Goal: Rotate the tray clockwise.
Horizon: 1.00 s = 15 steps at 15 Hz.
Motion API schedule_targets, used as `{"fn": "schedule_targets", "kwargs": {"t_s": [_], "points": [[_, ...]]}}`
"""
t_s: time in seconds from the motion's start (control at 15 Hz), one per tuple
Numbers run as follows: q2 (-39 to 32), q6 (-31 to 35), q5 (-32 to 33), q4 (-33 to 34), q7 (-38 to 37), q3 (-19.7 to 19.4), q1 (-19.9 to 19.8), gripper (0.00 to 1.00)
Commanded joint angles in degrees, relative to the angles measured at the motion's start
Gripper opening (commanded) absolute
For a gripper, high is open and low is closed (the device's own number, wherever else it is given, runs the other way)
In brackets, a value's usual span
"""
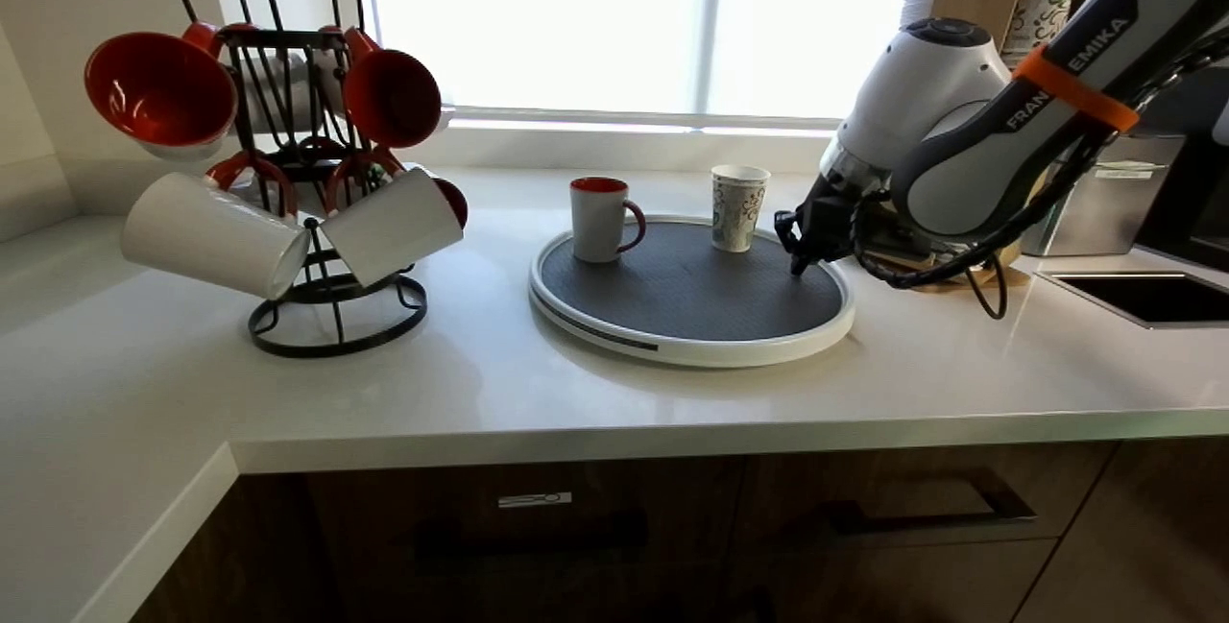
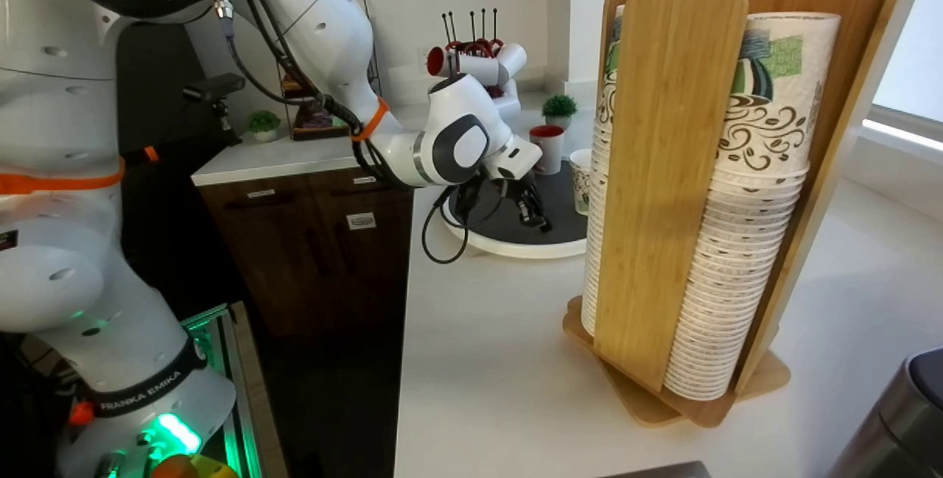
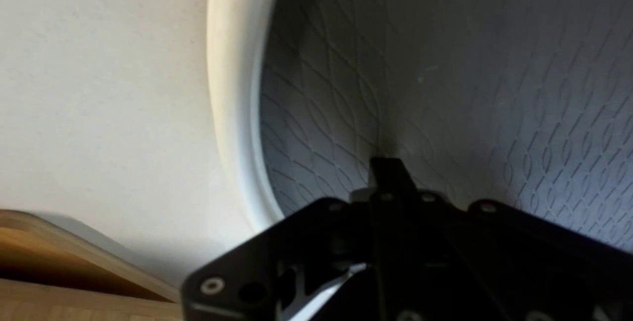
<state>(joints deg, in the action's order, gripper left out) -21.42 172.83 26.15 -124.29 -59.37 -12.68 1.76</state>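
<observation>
Tray lies on the surface, bearing mug and cup. My pincer, closed and empty, is inside the rim; I should press lightly, sweep clockwise slowly, following the curve.

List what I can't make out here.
Underside of the tray: hidden by its top and rim in all views.
Whether the gripper touches the tray: hidden beneath it in the wrist view, too small in both exterior views.
Other side of the tray: beyond the wrist view's right edge.
One side of the paper cup on the tray: behind the cup stack in an exterior view.
</observation>
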Motion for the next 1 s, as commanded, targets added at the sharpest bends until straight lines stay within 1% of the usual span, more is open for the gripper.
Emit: {"fn": "schedule_targets", "kwargs": {"t_s": [0.0,0.07,0.13,0.33,0.4,0.47,0.67,0.73,0.87,0.93], "points": [[1.2,-6.3,-3.0,-0.2,0.6,2.8,-0.8,0.00],[1.9,-8.0,-4.2,-0.4,1.5,3.9,-1.3,0.00],[2.3,-9.6,-8.7,-0.6,4.7,2.2,1.0,0.00],[3.9,-14.2,-15.1,-0.4,8.8,4.1,0.5,0.00],[4.5,-15.4,-18.0,-0.5,11.1,5.6,-0.2,0.00],[5.4,-16.3,-23.0,-0.9,15.4,8.5,-1.9,0.00],[7.3,-21.9,-33.1,-0.1,22.3,11.7,-2.8,0.00],[8.5,-23.7,-38.1,-0.1,26.2,13.7,-3.7,0.00],[9.9,-27.2,-42.5,0.6,29.1,13.9,-3.3,0.00],[10.5,-29.2,-43.3,1.1,29.2,13.4,-2.9,0.00]]}}
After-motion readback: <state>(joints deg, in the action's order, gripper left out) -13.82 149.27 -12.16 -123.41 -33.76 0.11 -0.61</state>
